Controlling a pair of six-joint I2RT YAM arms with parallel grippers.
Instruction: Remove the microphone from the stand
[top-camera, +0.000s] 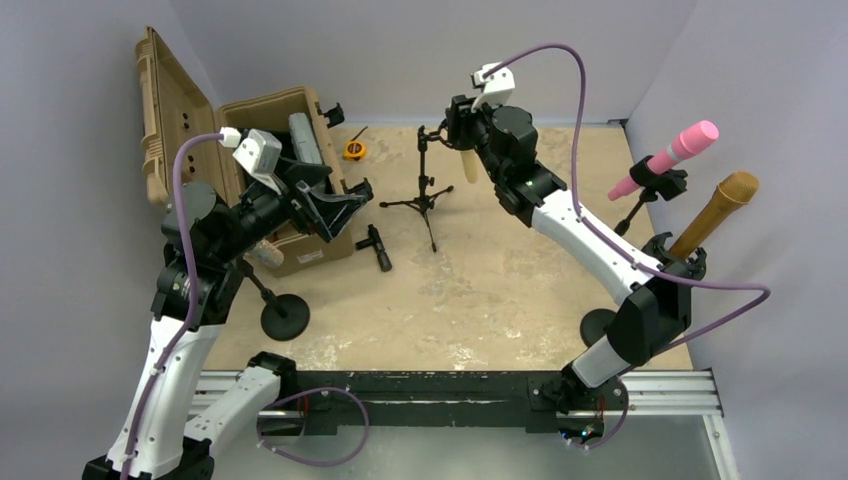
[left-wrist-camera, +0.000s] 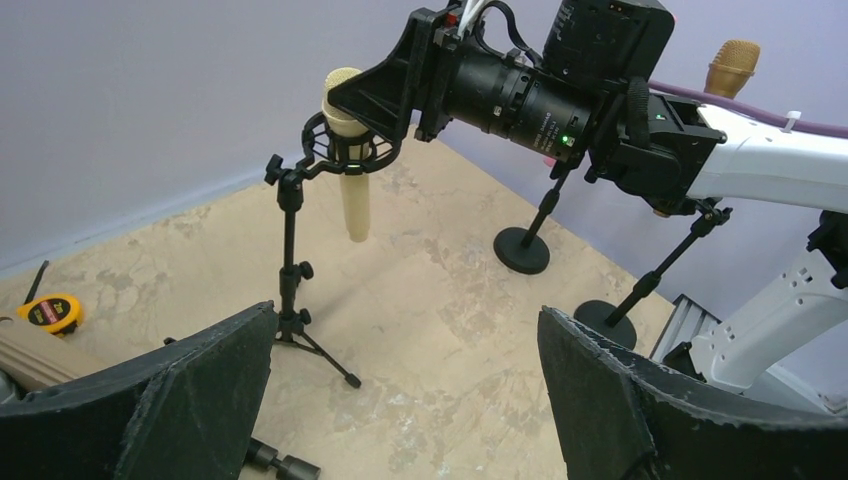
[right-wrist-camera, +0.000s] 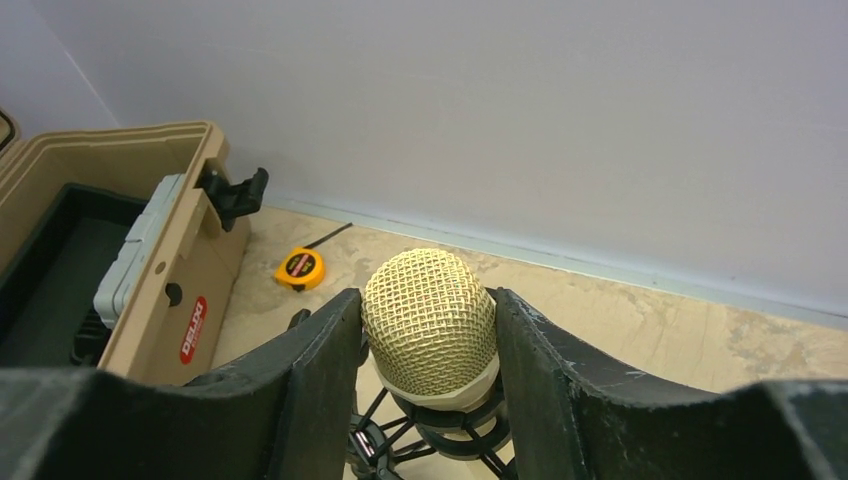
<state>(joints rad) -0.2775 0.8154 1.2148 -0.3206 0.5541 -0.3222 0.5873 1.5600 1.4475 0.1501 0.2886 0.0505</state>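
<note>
So the microphone (left-wrist-camera: 354, 205) is a cream-coloured stick with a gold mesh head, hanging upright in a black ring clip on top of a little tripod stand (left-wrist-camera: 290, 260), out in the middle of the counter (top-camera: 480, 280). The right hand (right-wrist-camera: 428, 310) is clenched on that mesh head, pads flush on both sides. The left hand (left-wrist-camera: 405, 320) is spread wide with nothing in it, well away from the stand. The tan case (top-camera: 262, 103) at the back left has its lid up, and there's some grey block (top-camera: 305, 138) inside, can't tell what. The rest of its inside is just dark. From above, the right hand covers just the head of the mic.
</note>
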